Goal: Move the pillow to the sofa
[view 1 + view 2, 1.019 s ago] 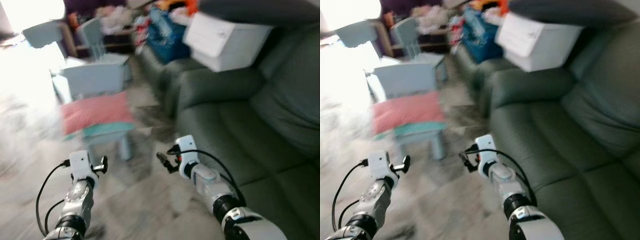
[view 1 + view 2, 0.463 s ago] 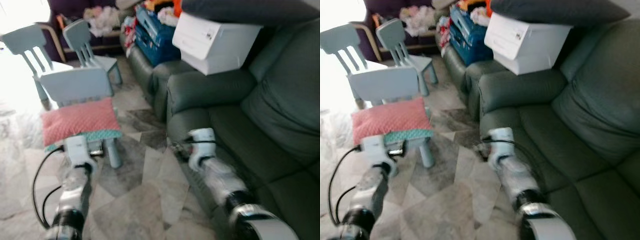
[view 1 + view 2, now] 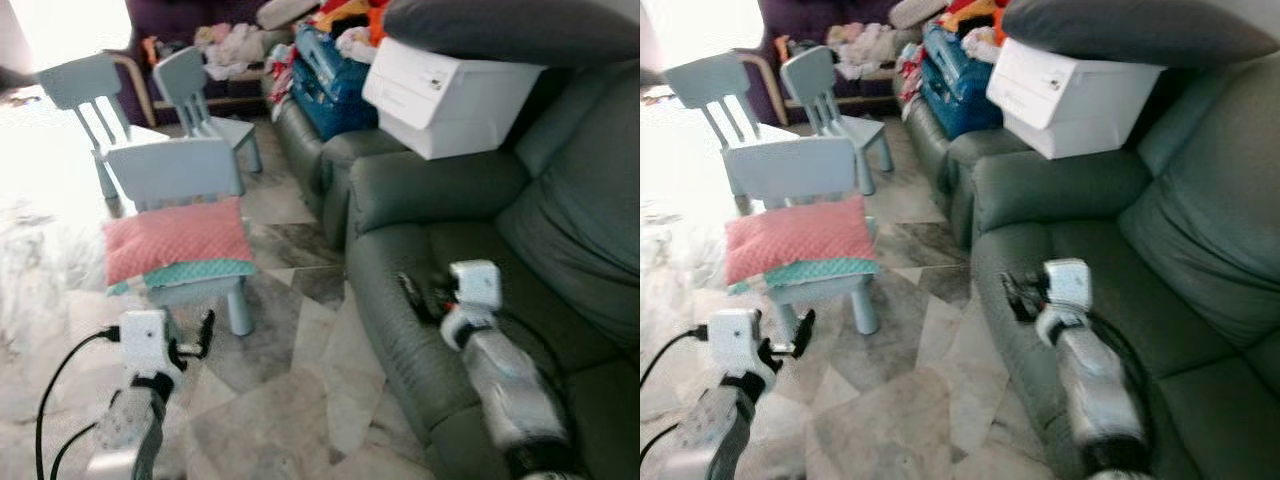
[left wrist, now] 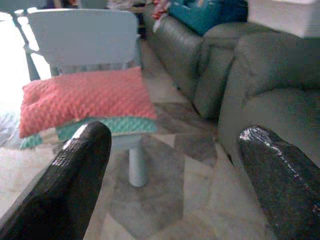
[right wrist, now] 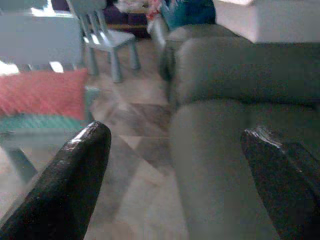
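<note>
Over on the small pale-blue chair (image 3: 180, 200), out on the tiled floor (image 3: 290, 400), the pink pillow (image 3: 175, 240) lies flat across the seat on top of a thinner teal cushion (image 3: 195, 272), well apart from the grey-green sofa (image 3: 470, 250) that runs along the robot's right. Nothing has hold of it yet. The left gripper (image 3: 190, 340) hangs low in front of the chair, short of the pillow, and in its wrist view the two black fingers (image 4: 75, 175) stand wide with the pillow mostly left of the gap between them, beyond the left finger. The right gripper (image 3: 420, 297) is out over the front of the sofa seat, its fingers (image 5: 75, 175) spread wide too and holding nothing. From where I stand, the trouble I would expect is in the pick-up: the pillow is soft and broad, so a one-sided pinch at a corner could let it sag and slip out on the way across. The teal cushion underneath may come up with it or slide off onto the floor. The chair is light-looking, and a low reach could nudge it or tip it. On the sofa's arm sits a white box (image 3: 450, 95) with a dark cushion (image 3: 520, 30) on top, so I'd aim for the open seat.
</note>
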Controlling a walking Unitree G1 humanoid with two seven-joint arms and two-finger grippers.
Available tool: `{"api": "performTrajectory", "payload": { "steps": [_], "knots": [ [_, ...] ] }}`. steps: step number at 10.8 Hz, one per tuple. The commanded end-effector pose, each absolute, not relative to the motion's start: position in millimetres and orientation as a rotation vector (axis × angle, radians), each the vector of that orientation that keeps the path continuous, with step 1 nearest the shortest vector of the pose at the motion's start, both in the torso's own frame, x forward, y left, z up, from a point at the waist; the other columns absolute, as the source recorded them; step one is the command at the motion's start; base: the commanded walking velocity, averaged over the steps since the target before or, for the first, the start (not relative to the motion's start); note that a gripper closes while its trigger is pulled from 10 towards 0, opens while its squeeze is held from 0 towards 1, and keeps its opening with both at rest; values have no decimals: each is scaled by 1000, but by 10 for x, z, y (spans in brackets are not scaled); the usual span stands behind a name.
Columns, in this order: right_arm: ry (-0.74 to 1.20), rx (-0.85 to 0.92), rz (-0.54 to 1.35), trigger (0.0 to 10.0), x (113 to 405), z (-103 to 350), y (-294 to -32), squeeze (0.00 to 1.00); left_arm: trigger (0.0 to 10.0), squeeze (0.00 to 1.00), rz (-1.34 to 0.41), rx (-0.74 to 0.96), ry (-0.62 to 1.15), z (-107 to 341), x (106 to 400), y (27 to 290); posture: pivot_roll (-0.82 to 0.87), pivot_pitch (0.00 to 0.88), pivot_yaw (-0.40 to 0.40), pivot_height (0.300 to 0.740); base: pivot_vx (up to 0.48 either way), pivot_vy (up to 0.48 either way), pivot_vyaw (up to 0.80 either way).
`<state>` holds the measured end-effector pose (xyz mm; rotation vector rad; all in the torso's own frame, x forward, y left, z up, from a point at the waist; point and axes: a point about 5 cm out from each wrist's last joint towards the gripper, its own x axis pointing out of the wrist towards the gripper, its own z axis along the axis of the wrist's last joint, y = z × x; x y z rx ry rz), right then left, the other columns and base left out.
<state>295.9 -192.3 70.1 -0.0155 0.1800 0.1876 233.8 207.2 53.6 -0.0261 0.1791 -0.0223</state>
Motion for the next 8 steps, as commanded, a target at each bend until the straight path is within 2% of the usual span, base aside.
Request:
{"api": "performTrajectory", "payload": {
  "steps": [1,2,4,6,8],
  "knots": [
    [198,-47,187,10000,2898,726,-1999,0,10000,0,-13,9,203,549,2285,2104,-103,0,-38,740,0,0,0],
    [214,-92,191,10000,2789,690,-2063,0,10000,0,34,7,226,524,2235,2172,-103,0,-43,740,0,0,0],
    [241,-37,100,10000,2610,661,-2277,0,10000,0,14,6,231,544,2242,2166,-108,0,-34,740,0,0,0],
    [207,-58,113,10000,2619,754,-2182,0,10000,0,13,20,227,591,2303,2147,-119,0,-24,740,0,0,0],
    [191,-56,170,10000,2699,809,-2000,0,10000,0,26,-15,194,658,2365,2154,-110,0,-30,740,0,0,672]
  ]
}}
